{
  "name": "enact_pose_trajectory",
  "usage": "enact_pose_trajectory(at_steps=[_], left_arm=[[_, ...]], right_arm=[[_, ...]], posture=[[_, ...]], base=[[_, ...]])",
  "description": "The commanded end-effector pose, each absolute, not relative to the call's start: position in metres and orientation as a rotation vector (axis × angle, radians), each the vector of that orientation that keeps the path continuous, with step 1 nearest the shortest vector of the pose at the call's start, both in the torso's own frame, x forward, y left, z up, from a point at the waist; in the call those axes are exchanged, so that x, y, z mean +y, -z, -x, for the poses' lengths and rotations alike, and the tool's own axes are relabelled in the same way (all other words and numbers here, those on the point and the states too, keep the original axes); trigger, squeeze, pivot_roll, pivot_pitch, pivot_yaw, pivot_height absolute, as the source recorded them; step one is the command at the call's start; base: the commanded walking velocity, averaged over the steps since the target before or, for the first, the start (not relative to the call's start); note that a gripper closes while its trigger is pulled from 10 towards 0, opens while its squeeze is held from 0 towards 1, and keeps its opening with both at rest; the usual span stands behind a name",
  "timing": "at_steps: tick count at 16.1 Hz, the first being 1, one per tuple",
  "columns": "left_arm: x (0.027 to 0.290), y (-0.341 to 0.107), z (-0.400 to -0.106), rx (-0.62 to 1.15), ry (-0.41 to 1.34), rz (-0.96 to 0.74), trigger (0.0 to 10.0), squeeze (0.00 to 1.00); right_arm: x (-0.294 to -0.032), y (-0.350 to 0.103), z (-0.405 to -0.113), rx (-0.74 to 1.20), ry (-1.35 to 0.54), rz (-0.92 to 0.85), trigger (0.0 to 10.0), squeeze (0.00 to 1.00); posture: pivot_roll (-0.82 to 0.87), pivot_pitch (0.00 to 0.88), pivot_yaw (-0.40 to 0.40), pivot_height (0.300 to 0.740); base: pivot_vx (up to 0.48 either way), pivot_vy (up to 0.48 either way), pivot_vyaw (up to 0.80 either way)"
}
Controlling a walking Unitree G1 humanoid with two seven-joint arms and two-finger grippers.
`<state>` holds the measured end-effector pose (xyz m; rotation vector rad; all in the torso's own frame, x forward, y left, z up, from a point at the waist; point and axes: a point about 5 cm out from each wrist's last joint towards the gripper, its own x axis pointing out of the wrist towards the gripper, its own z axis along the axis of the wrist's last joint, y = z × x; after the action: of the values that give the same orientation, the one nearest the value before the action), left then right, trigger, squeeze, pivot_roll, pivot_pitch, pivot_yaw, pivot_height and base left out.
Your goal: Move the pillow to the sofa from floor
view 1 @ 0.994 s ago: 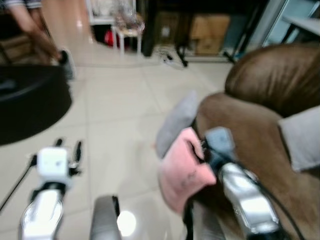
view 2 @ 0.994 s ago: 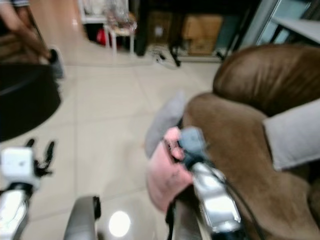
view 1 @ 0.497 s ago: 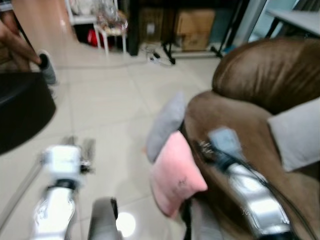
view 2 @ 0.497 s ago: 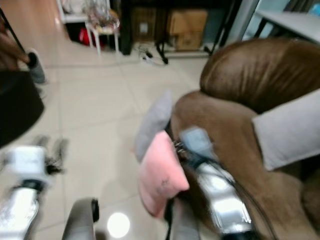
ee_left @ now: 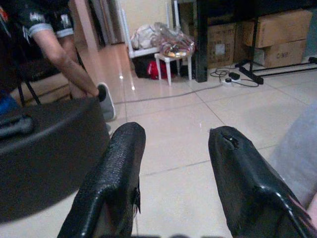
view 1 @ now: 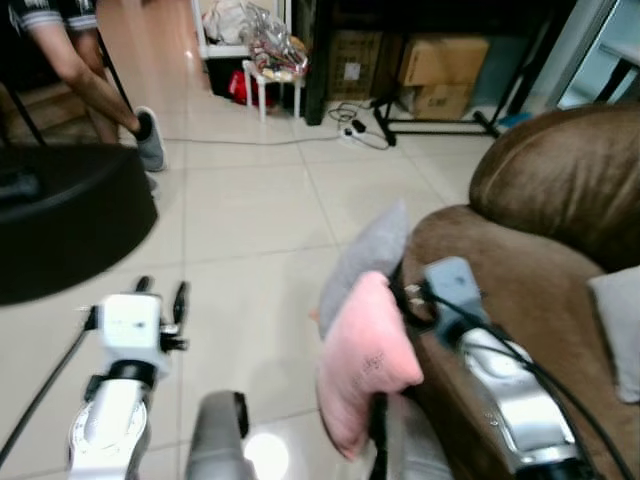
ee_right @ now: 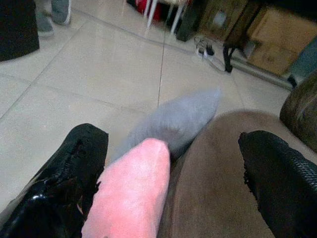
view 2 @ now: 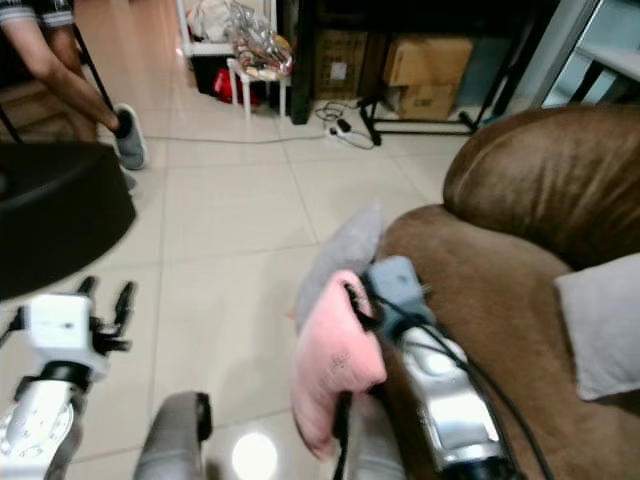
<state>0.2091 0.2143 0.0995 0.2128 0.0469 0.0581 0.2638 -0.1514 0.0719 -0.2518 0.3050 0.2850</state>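
While I line up the grasp, my right gripper (ee_right: 163, 183) is spread wide, its left finger (ee_right: 74, 163) above the soft pink square pillow (view 1: 362, 360), which stands on the tiled floor (view 1: 250, 220) against the brown leather sofa (view 1: 520, 270). Next I judge: close, lift. My left gripper (ee_left: 173, 163) hangs released, holding nothing.

The left gripper (ee_left: 173, 163) holds its black fingers (ee_left: 111, 183) apart above the tiled floor (ee_left: 173, 119). Beside the round black seat (ee_left: 44, 148) stands a person's leg (ee_left: 74, 74); a white stool (ee_left: 173, 59) stands well beyond it.
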Motion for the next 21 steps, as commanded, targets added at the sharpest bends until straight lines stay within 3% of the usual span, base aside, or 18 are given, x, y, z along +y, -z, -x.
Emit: enact_pose_trajectory(at_steps=[1,2,3,4,5,8,14,18,21], left_arm=[[0.22,-0.1,-0.209,0.052,-0.076,-0.241,10.0,0.0],[0.221,-0.098,-0.209,0.069,-0.069,-0.263,10.0,0.0],[0.221,-0.097,-0.209,0.075,-0.063,-0.268,10.0,0.0],[0.221,-0.097,-0.209,0.076,-0.061,-0.269,10.0,0.0],[0.221,-0.097,-0.209,0.08,-0.058,-0.271,10.0,0.0],[0.222,-0.092,-0.208,0.119,0.007,-0.287,10.0,0.0],[0.225,-0.077,-0.209,0.187,0.167,-0.321,10.0,0.0],[0.218,-0.082,-0.21,0.177,0.22,-0.321,10.0,0.0],[0.209,-0.09,-0.198,0.172,0.283,-0.321,10.0,0.0]], right_arm=[[-0.141,-0.073,-0.266,0.313,-0.347,0.245,10.0,0.0],[-0.144,-0.065,-0.266,0.374,-0.365,0.255,10.0,0.0],[-0.148,-0.06,-0.269,0.403,-0.358,0.26,10.0,0.86],[-0.149,-0.058,-0.271,0.415,-0.355,0.273,10.0,0.86],[-0.15,-0.055,-0.273,0.434,-0.364,0.276,10.0,1.0],[-0.144,-0.037,-0.285,0.538,-0.413,0.264,10.0,1.0],[-0.131,-0.022,-0.311,0.588,-0.31,0.183,10.0,1.0],[-0.12,-0.023,-0.316,0.525,-0.284,0.068,10.0,1.0],[-0.12,-0.019,-0.315,0.486,-0.232,0.077,10.0,1.0]], posture=[[0.03,0.0,-0.091,0.521],[0.03,0.0,-0.091,0.521],[0.03,0.0,-0.09,0.521],[0.03,0.0,-0.09,0.521],[0.03,0.0,-0.088,0.521],[0.04,0.0,-0.062,0.521],[0.05,0.003,-0.061,0.521],[0.05,0.081,-0.078,0.521],[0.05,0.158,-0.073,0.521]], base=[[0.0,0.0,0.0],[0.0,0.0,0.0],[0.0,0.0,0.0],[0.0,0.0,0.0],[0.0,0.0,0.0],[0.0,0.0,0.0],[0.0,0.0,0.0],[0.0,0.0,0.0],[0.0,0.0,0.0]])
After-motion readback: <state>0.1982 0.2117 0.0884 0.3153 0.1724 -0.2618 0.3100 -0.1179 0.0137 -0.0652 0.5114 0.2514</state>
